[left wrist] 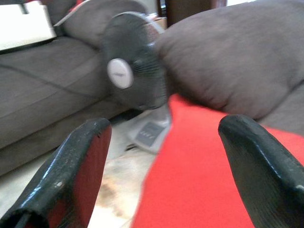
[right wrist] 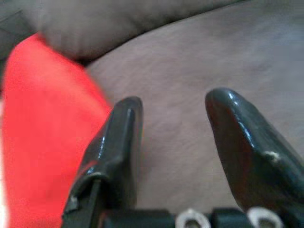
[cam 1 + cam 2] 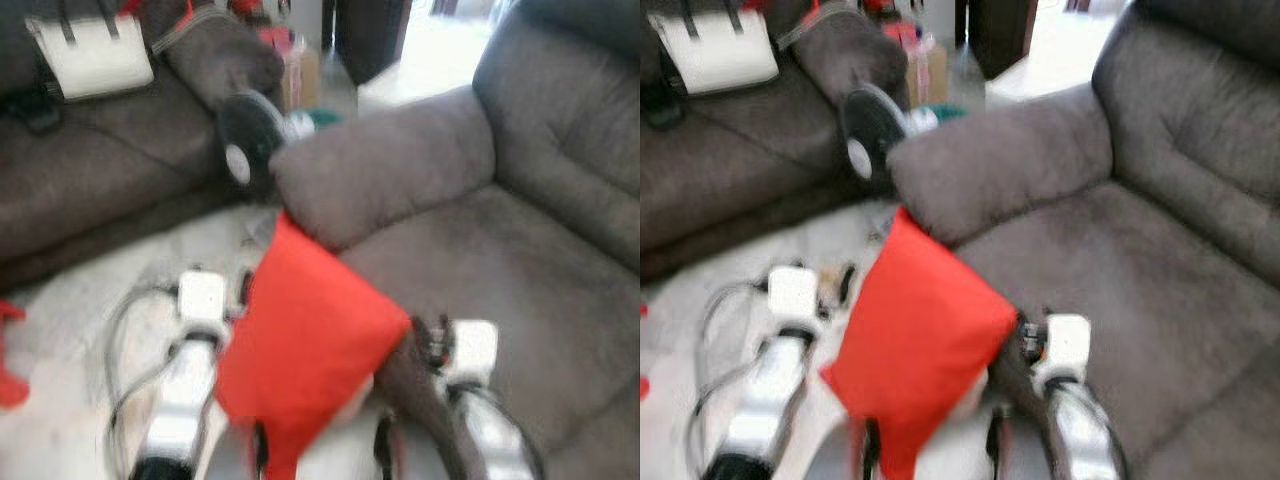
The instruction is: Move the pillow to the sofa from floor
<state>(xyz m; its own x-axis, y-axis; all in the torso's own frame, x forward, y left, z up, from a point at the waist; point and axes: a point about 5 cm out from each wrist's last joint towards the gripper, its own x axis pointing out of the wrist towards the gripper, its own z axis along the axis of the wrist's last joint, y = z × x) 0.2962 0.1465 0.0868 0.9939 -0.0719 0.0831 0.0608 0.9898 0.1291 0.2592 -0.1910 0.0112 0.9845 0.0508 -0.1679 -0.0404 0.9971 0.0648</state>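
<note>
Living room: pale floor (image 3: 70, 300) on the left, grey sofa (image 3: 500, 270) filling the right. Nearest, red pillow (image 3: 305, 350) carried off the floor between both arms, pressed from either side rather than pinched. Left gripper (image 1: 164, 156) spread wide, fingers (image 1: 80, 166) against the pillow's left face; right gripper (image 2: 173, 142) also spread, empty, pillow to its left and sofa seat straight ahead. Pillow tilted, long axis running near to far, top corner almost at the sofa armrest (image 3: 385, 165). Seat lies ahead-right, right arm nearer. Farther off, a fan (image 3: 248, 140), second sofa (image 3: 100, 180), white bag (image 3: 95, 55).
</note>
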